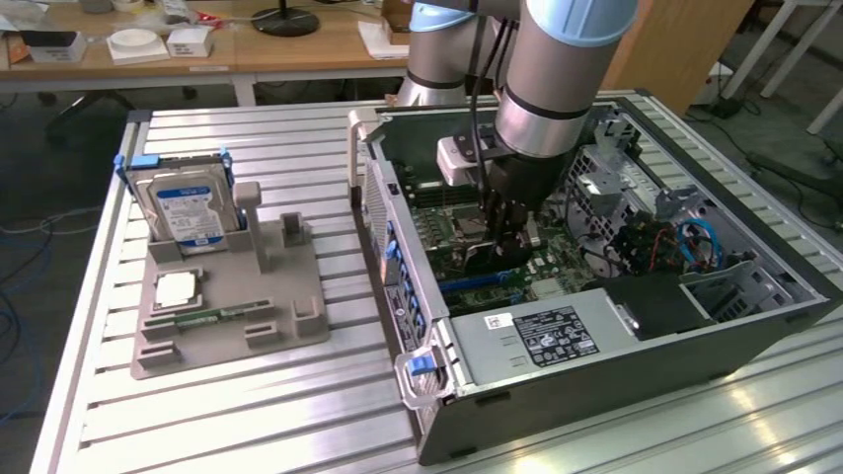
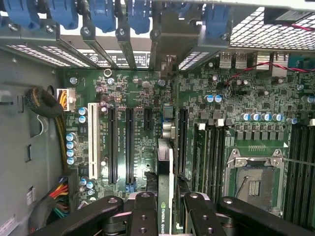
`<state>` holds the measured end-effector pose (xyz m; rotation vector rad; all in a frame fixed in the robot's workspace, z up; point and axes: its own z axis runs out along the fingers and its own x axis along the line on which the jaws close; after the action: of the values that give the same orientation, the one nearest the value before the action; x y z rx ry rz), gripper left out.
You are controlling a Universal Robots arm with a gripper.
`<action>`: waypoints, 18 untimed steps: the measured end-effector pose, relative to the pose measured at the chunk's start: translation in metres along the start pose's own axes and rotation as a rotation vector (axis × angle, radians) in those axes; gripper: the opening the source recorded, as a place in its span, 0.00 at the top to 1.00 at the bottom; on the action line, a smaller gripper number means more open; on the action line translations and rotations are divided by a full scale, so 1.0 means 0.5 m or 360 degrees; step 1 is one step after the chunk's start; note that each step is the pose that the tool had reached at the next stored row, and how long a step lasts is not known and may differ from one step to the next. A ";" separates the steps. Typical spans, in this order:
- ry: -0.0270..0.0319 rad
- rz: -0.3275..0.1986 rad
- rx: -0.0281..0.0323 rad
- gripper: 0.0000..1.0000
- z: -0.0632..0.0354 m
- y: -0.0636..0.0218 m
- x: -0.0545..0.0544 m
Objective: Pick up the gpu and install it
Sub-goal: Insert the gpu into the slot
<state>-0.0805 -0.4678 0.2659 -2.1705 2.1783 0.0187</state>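
Pinching the gpu [image 2: 166,169] edge-on, the pincer [image 2: 166,211] hangs over the motherboard [image 2: 142,93]. The card sits directly beneath the pincer, long axis parallel to the expansion slots [image 2: 129,147].

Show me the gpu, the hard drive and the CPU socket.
gpu [image 2: 165,172]: wrist view, the card's narrow edge.
hard drive [image 1: 186,210]: exterior view, its blue-white label.
CPU socket [image 2: 253,186]: wrist view, the socket's centre.

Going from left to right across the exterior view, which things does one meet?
Hard drive → gripper, jaws shut on the gpu → blue cables.
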 end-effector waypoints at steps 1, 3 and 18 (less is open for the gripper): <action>0.00000 0.0000 0.00000 0.75 0.000 0.000 0.000; -0.00002 0.0000 0.00000 0.75 0.000 0.000 0.000; -0.00004 0.0000 0.00002 0.75 0.012 0.001 0.001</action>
<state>-0.0808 -0.4678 0.2599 -2.1702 2.1783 0.0189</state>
